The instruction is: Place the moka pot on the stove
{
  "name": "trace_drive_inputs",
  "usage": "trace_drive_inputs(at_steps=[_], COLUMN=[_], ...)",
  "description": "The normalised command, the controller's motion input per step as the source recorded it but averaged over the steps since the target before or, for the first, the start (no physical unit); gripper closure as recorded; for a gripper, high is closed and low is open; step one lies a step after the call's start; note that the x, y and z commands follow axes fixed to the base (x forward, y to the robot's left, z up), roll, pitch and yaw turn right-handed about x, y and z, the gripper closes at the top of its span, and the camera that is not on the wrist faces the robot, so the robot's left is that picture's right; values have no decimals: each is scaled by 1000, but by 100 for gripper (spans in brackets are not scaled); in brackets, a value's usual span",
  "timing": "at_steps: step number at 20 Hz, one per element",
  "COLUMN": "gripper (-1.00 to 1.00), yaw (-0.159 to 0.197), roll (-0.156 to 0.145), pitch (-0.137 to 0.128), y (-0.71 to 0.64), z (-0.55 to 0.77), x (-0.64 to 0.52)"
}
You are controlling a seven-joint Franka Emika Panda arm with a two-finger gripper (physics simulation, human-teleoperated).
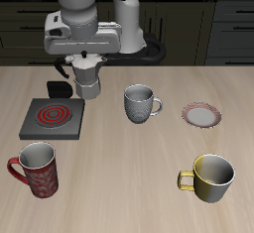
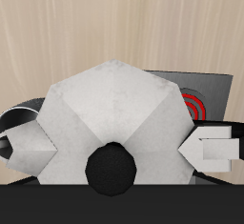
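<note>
Gripper [image 2: 122, 148] fingers clamped on silver faceted metal moka pot [image 1: 89, 79]; should center it over dark square red-coiled stove [image 1: 53, 116] w/ pot upright before lowering.

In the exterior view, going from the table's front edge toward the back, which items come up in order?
Yellow mug and red mug, roughly level → stove, grey mug and small plate → moka pot under the gripper.

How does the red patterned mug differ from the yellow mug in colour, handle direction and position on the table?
The red patterned mug is dark red with a speckled pattern; the yellow mug is greyish white with a yellow handle. The red mug stands just in front of the dark grey stove, while the yellow mug stands in front of the small pink-rimmed plate. Both are upright, empty, near the table's front edge, handles pointing the same way.
</note>
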Motion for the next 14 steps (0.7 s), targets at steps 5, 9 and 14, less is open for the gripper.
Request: trace_drive_inputs(at_steps=[5, 9, 14], gripper=[100, 100, 100], yaw=[-11, -25, 1], roll=[0, -31, -13], pitch=[12, -9, -44], y=[-248, -369, -226], z=[-45, -71, 59], x=[-158, -162, -105])
